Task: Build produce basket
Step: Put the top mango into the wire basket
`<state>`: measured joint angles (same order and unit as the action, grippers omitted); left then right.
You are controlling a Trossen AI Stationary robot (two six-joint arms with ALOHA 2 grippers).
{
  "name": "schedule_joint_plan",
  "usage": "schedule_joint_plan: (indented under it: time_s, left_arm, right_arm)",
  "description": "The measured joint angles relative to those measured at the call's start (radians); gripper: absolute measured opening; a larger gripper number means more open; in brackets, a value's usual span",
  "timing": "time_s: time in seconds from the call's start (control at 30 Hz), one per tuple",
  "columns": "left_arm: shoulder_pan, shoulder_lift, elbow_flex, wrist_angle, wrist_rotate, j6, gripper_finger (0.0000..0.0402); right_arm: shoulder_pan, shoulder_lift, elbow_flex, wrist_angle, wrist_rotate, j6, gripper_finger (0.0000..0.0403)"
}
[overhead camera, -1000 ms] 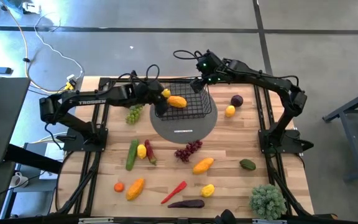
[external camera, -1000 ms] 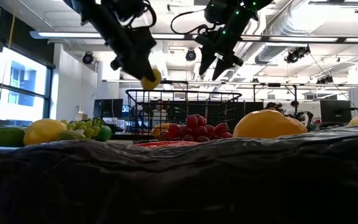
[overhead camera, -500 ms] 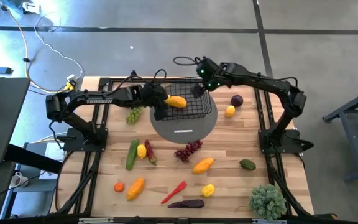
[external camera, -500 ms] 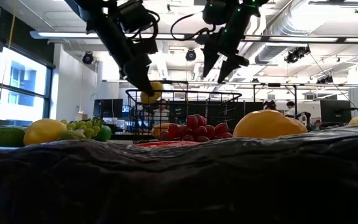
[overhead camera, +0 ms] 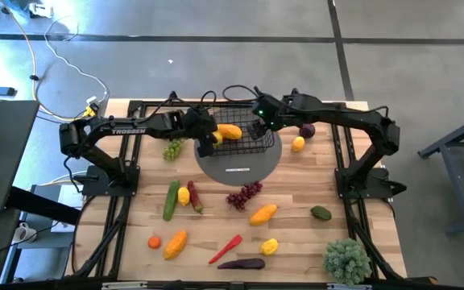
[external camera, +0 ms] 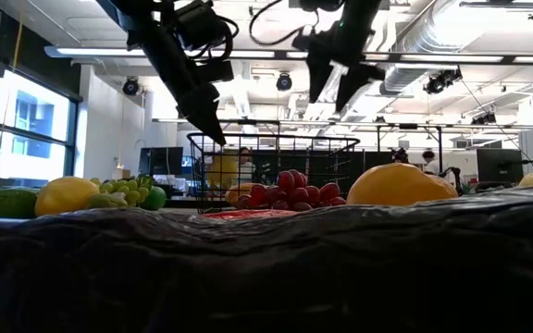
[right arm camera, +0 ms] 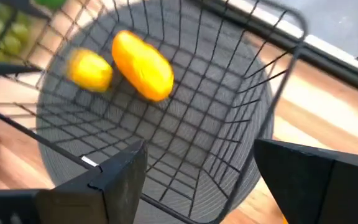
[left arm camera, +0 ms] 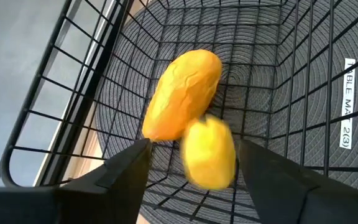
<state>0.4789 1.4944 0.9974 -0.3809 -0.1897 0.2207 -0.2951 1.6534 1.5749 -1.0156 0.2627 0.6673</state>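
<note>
Both arms are matte black, built of slim tubular links joined by blocky housings. The left arm point(overhead camera: 127, 129) carries white "TROSSEN" lettering along its forearm. The right arm point(overhead camera: 353, 121) shows small green indicator lights near its wrist. Thin black cables loop above each wrist. Each hand ends in 2 flat, dark, wedge-shaped fingers point(left arm camera: 114, 177), smooth and unmarked, tapering toward the tips.

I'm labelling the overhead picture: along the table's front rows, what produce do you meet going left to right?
Small orange fruit → orange mango-like fruit → red chilli → purple eggplant → yellow lemon → green potted plant.
</note>
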Motion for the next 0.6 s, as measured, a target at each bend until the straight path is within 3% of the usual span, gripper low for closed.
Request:
schedule_joint_plan:
  time_s: [0.4,0.6]
  left_arm:
    - [0.000,0.000,0.070,-0.027,0.005,0.000,0.0243]
    - [-0.002,0.000,0.192,-0.203,0.041,0.000,0.0243]
  right_arm:
    - [0.078,-0.141,0.000,-0.164,0.148,0.137,0.0275]
    - [0.132,-0.157,0.000,-0.234,0.142,0.172,0.0275]
